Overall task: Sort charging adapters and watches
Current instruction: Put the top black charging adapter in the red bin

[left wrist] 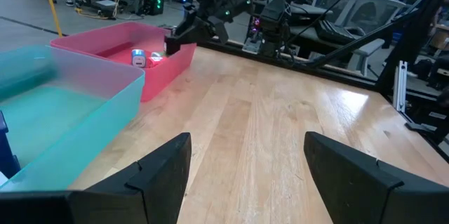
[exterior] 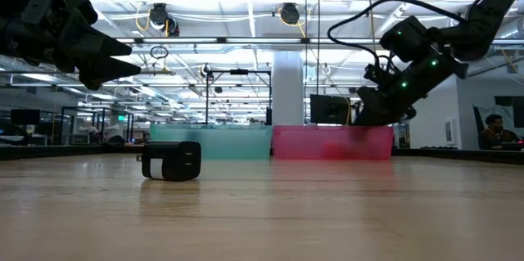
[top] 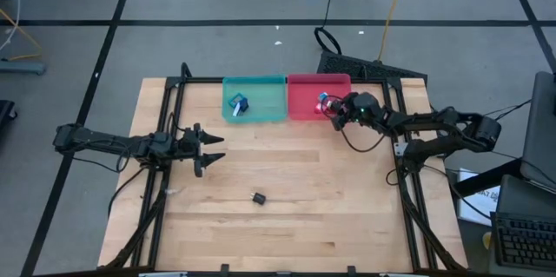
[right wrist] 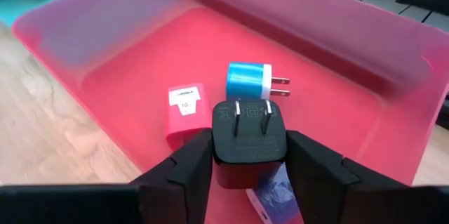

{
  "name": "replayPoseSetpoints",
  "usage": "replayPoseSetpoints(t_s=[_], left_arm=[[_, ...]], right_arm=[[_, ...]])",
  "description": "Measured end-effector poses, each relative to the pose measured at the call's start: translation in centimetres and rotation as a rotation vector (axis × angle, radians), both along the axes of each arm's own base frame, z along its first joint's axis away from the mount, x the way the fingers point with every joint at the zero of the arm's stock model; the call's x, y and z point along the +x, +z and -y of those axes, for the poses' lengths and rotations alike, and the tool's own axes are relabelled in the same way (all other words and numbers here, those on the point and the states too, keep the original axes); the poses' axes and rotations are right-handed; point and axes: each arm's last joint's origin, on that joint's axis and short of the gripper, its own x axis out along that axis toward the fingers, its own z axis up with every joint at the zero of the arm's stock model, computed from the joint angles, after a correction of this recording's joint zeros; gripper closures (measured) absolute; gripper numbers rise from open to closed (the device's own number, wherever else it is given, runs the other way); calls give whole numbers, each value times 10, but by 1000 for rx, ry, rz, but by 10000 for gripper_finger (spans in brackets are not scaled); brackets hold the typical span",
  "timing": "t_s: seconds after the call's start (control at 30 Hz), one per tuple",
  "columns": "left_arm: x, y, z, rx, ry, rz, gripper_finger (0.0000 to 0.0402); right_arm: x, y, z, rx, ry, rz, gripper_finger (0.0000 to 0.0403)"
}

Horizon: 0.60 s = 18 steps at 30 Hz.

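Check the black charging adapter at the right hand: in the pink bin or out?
In, but not set down: the black plastic charging adapter sits between the right hand fingers, over the pink plastic bin floor.

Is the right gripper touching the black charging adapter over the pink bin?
Touching. The right wrist view shows the right gripper with both fingers pressed on the sides of the black charging adapter, above the pink bin.

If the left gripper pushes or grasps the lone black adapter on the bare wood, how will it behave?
The boxy black charging adapter looks rigid, so it probably won't deform. It sits low on a flat face, likelier to slide across the smooth wooden table than roll. Its glossy shell may slip between the fingers of the open left gripper.
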Motion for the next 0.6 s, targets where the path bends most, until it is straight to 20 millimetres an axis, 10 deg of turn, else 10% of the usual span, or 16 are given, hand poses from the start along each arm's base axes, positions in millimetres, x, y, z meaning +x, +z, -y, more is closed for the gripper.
replayPoseSetpoints(t_s=[0.6], left_arm=[[0,0,0,0,0,0,124]], right_arm=[[0,-1,-2,-8,30,33,205]])
